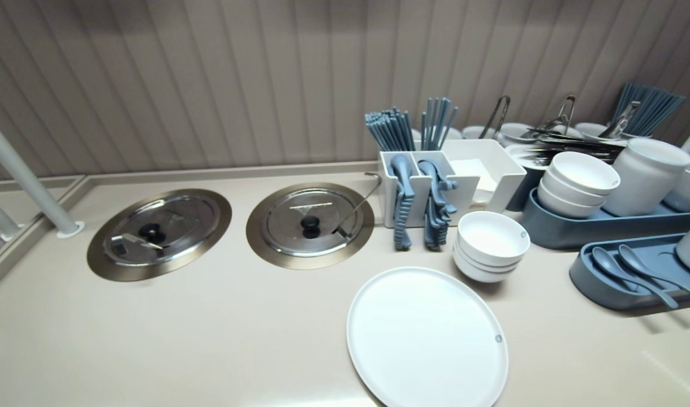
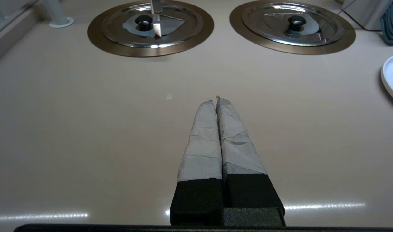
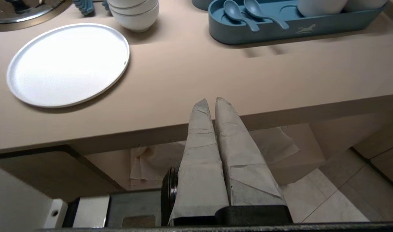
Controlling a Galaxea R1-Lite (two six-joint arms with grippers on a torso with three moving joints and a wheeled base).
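Note:
Neither arm shows in the head view. My left gripper (image 2: 215,100) is shut and empty, hovering over bare counter short of two round steel lids (image 2: 150,25) (image 2: 292,24). My right gripper (image 3: 210,102) is also shut and empty; it hangs at the counter's front edge (image 3: 280,112), with the floor below it. A large white plate (image 1: 427,334) (image 3: 67,62) lies on the counter near the front. Behind it stands a stack of white bowls (image 1: 491,244) (image 3: 134,13).
A white caddy (image 1: 435,181) holds blue utensils and chopsticks. Blue trays at the right carry bowls (image 1: 577,183), a white jar (image 1: 645,175) and two blue spoons (image 1: 633,271) (image 3: 244,13). A ladle handle (image 1: 359,206) rests on the right lid. A white post (image 1: 25,181) stands far left.

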